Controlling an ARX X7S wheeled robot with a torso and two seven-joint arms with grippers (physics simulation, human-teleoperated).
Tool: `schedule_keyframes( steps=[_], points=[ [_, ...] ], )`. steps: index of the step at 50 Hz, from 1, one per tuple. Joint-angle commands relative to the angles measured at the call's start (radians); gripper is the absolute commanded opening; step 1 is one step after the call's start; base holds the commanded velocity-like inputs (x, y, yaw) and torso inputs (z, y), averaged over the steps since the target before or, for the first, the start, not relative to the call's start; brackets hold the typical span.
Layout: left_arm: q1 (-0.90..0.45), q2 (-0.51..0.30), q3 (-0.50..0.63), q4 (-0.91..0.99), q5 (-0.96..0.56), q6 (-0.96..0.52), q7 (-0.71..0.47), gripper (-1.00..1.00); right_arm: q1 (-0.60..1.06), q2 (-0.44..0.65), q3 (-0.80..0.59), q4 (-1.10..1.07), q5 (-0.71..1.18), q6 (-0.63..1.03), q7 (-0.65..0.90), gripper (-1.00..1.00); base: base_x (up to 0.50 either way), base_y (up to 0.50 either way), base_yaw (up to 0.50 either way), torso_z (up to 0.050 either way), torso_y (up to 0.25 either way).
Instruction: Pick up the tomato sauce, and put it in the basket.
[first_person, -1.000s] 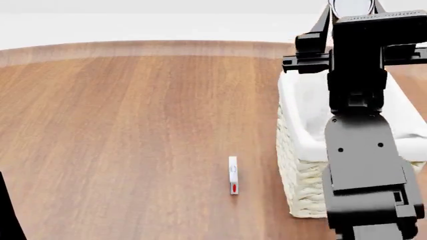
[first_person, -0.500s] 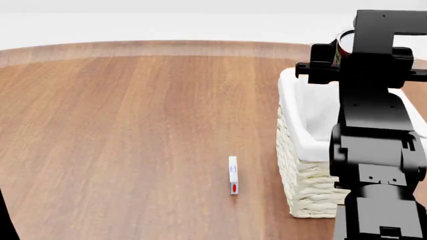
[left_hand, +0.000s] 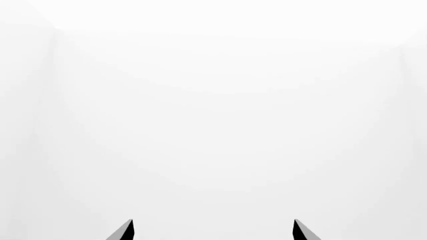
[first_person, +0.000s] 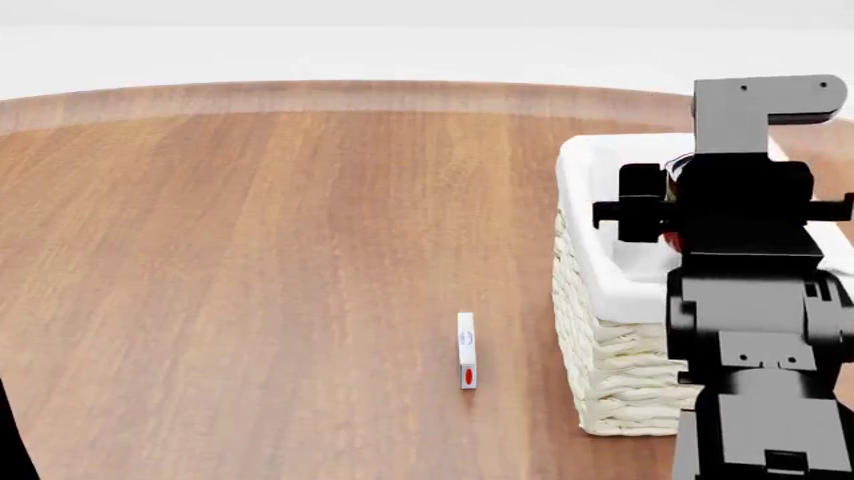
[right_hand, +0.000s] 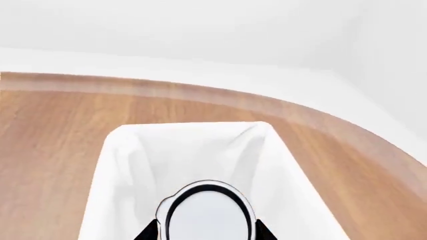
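Wicker fills the right side of our head view: the rectangular cream woven basket (first_person: 601, 345) with its white cloth liner stands on the round brown wooden table (first_person: 267, 250), and our black right arm rises in front of it. Our right gripper (right_hand: 205, 234) is closed around the small cylindrical tomato sauce tin (right_hand: 208, 215), whose silvery-white top shows between the two dark fingertips (right_hand: 148, 233) in the right wrist view, held above the basket's white-lined interior. In the head view only a sliver of the tin's red label (first_person: 671, 240) peeks past the arm. Our left gripper (left_hand: 212, 231) has its two tips spread apart, empty, against blank white. A small white stick-shaped item with a red end (first_person: 466, 350) lies on the table, near the basket.
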Motion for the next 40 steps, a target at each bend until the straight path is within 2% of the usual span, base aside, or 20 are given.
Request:
schedule_keyframes(
  steps=[1,30,40],
  points=[
    [-0.005,-0.003,0.0,-0.007,-0.004,-0.001,-0.005,1.0,-0.004,0.004,-0.024,0.0,-0.023,0.048,-0.024,-1.0,0.0,0.0,0.0,0.0,0.0],
    [-0.002,-0.015,-0.005,-0.006,-0.006,0.004,-0.015,1.0,-0.044,0.003,0.011,0.0,-0.022,0.008,-0.051,-1.0,0.0,0.0,0.0,0.0,0.0],
    [0.004,-0.019,-0.004,-0.006,-0.003,0.006,-0.018,1.0,-0.063,0.006,0.022,0.0,-0.021,-0.07,-0.043,-1.0,0.0,0.0,0.0,0.0,0.001]
  ],
)
